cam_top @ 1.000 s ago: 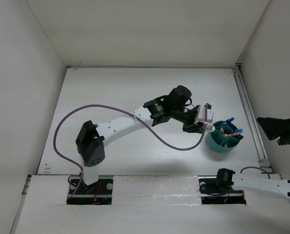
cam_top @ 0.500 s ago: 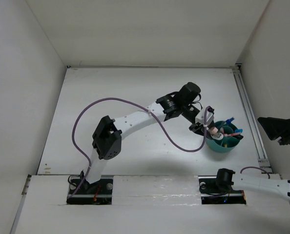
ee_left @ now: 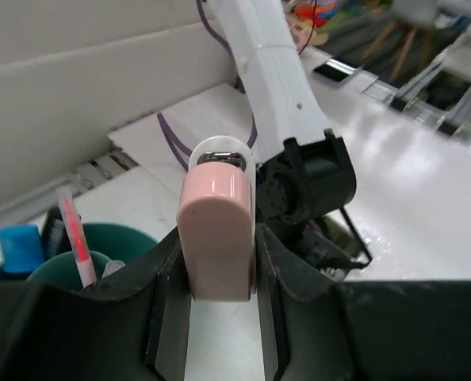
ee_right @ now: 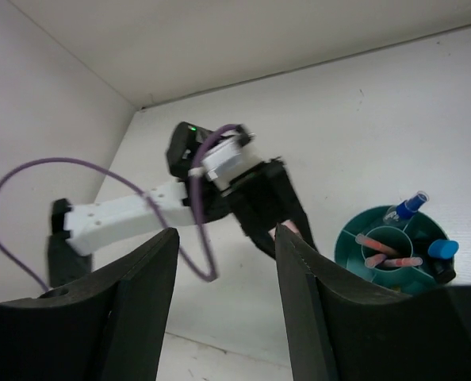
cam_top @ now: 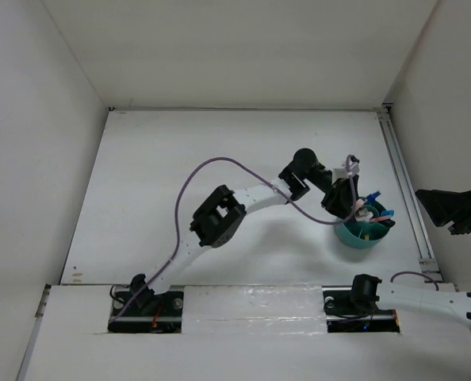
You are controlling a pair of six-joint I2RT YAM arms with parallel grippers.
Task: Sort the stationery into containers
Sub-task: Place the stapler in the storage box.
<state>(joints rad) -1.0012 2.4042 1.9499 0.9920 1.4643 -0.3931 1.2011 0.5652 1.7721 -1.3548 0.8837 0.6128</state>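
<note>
My left gripper is shut on a small pink-and-white stapler and holds it just above the left rim of the round teal cup. The cup holds a clear bottle with a blue cap, orange-pink pencils and a blue-capped highlighter between its divider walls. In the left wrist view the cup lies to the lower left of the stapler. My right gripper is open and empty, raised at the right side and looking down on the cup.
A purple cable loops over the left arm. White walls close in the table on the left, back and right, with a rail along the right edge next to the cup.
My left arm has stretched to the right and turned its wrist, carrying the stapler from left of the cup to over its left rim. The right arm has not moved.
</note>
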